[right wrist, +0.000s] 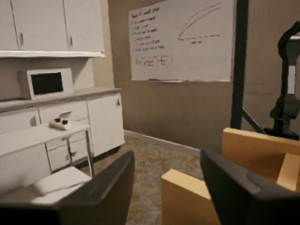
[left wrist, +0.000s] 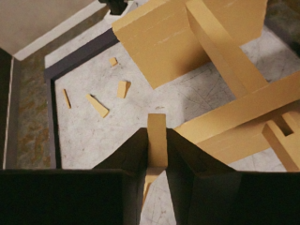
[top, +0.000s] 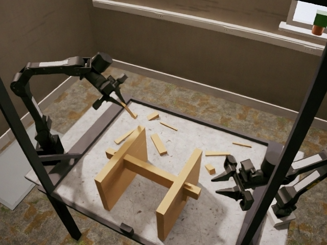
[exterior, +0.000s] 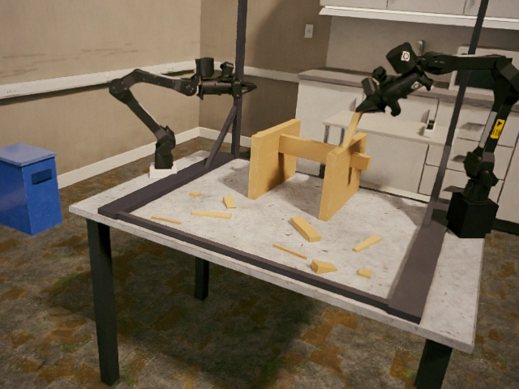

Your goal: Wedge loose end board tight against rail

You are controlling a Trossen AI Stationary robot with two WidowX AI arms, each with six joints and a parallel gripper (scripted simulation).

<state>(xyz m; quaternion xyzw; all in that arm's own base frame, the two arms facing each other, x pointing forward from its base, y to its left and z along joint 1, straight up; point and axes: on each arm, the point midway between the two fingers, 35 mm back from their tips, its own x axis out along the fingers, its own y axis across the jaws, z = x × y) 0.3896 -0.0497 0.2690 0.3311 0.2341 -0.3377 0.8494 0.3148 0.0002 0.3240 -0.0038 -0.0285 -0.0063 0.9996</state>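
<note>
At the left of the top view, the left tool [top: 123, 103] [exterior: 359, 109] [left wrist: 155, 135] is clamped on one wooden wedge [top: 129, 111] [exterior: 353, 127] [left wrist: 157, 145], held above the table [top: 206, 211] [exterior: 176, 201] [left wrist: 80, 136] by one end, its other end pointing down. Next come two end boards, both standing upright on the table: the left board [top: 120, 168] [exterior: 341, 180] [left wrist: 239, 119] and, well apart from it, the right board [top: 179, 195] [exterior: 272, 160] [left wrist: 164, 42]. One rail [top: 150, 171] [exterior: 307, 146] [left wrist: 225, 52] spans between them and passes through both. Its left end, beyond the left board, shows one slot [left wrist: 283, 126] open in the left wrist view; its right end has one wedge [top: 188, 185] standing in it against the right board. The held wedge is outside the open slot. Nine loose wooden pieces lie on the table in the exterior view, among them two thin strips [top: 168, 125] [exterior: 289, 250] and one thick long block [top: 159, 144] [exterior: 305, 228]. Farthest right, the right tool [top: 213, 186] [exterior: 254, 87] [right wrist: 167, 156] hangs above the table with its fingers apart and nothing between them.
</note>
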